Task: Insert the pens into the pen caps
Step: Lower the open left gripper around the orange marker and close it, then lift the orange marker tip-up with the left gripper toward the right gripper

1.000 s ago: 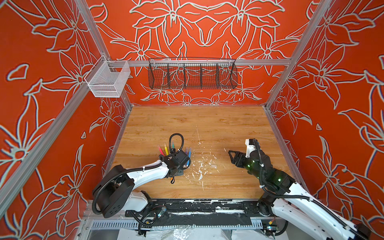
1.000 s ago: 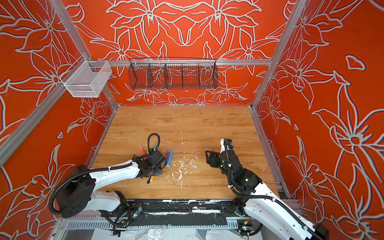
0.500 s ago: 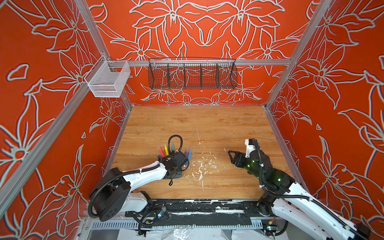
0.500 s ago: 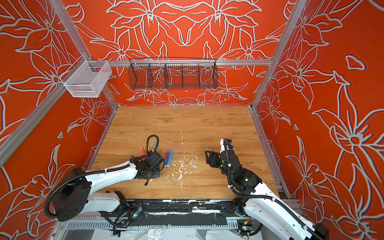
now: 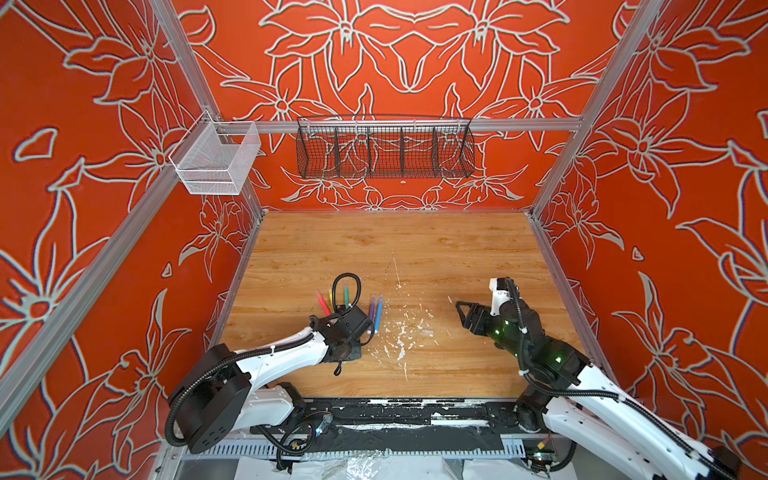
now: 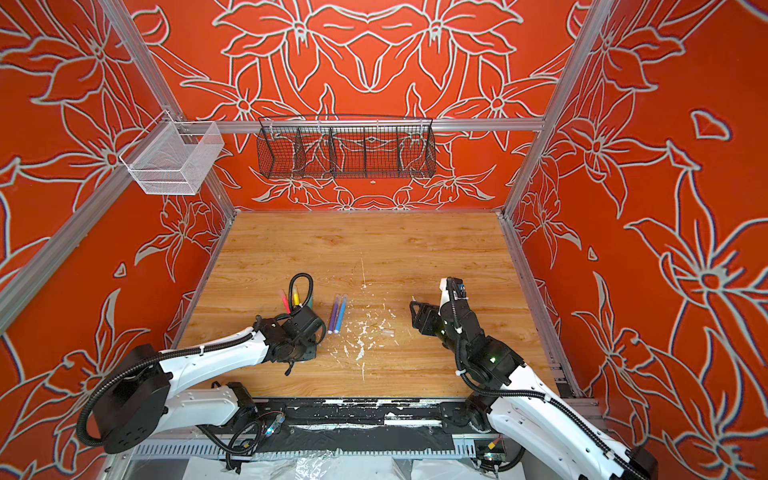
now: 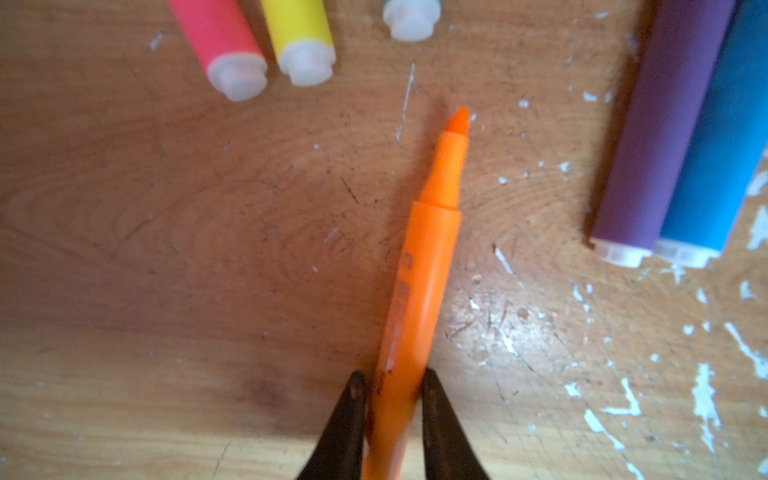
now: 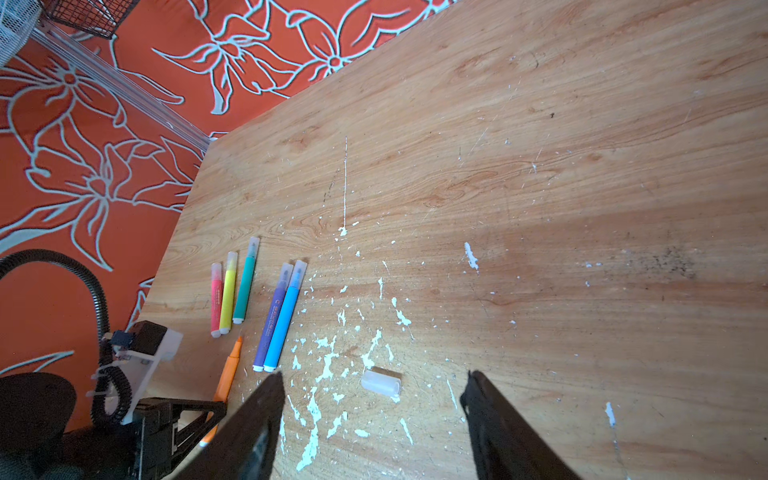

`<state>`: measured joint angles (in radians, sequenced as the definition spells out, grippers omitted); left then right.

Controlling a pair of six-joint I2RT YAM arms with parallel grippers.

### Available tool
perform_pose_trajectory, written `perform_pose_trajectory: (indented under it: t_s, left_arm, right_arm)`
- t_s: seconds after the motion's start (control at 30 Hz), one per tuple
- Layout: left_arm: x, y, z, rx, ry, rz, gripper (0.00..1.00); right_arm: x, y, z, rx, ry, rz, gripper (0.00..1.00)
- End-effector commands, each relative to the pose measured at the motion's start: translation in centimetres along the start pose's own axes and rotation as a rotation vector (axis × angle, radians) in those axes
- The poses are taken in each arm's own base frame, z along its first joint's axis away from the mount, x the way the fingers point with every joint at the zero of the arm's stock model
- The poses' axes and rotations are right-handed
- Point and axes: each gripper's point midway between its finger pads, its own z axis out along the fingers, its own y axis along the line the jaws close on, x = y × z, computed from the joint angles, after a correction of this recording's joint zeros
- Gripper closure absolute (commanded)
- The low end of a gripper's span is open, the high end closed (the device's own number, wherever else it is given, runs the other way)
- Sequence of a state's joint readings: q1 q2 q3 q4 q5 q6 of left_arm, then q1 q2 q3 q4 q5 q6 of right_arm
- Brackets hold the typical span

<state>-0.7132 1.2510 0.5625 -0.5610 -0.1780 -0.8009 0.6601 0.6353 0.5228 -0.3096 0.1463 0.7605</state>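
Left gripper [image 7: 392,376], clamped far back on the orange pen [image 7: 424,266], may let it swivel (long overhang); right gripper [image 5: 462,316], lower right, holds its jaws apart.

You have six pens [image 6: 340,316] on the worktop [image 8: 540,166]. Five are capped: the pink pen [image 8: 216,301], yellow pen [image 8: 227,293] and green pen [image 8: 246,282] in a group of three, the purple pen [image 8: 272,320] and blue pen [image 8: 284,318] in a pair, all beyond the left fingers [image 7: 347,424]. One, the orange pen [image 7: 419,291], is bare-tipped, between those two fingers. You have one loose cap [image 8: 380,382], just ahead of the two right fingers [image 8: 249,428]. That gives you six caps in all. Far beyond all four fingers you can count two baskets: one white mesh basket [image 5: 216,166], one black wire basket [image 5: 384,149].
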Motion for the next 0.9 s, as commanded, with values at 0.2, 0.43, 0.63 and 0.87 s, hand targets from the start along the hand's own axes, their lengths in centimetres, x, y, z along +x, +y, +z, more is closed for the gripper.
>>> perform_pose_trajectory:
  t_s: [0.2,0.43,0.63,0.87]
  left_arm:
    - [0.6,0.4,0.4,0.004,0.014,0.015,0.85]
    - [-2.5,-2.8,-2.9,0.116,-0.061,0.083,0.97]
    - [-5.8,-5.9,-9.6,0.309,-0.221,0.137,0.97]
    - [-6.2,-8.8,-14.3,0.479,-0.323,0.198,0.96]
  right_arm:
    - [0.2,0.0,0.2,-0.014,0.002,0.023,0.29]
    - [0.3,0.4,0.2,-0.033,0.010,0.046,0.38]
    - [0.5,2.0,0.1,-0.108,0.036,0.087,0.37]
    - [0.3,4.7,-0.1,-0.241,0.037,0.148,0.37]
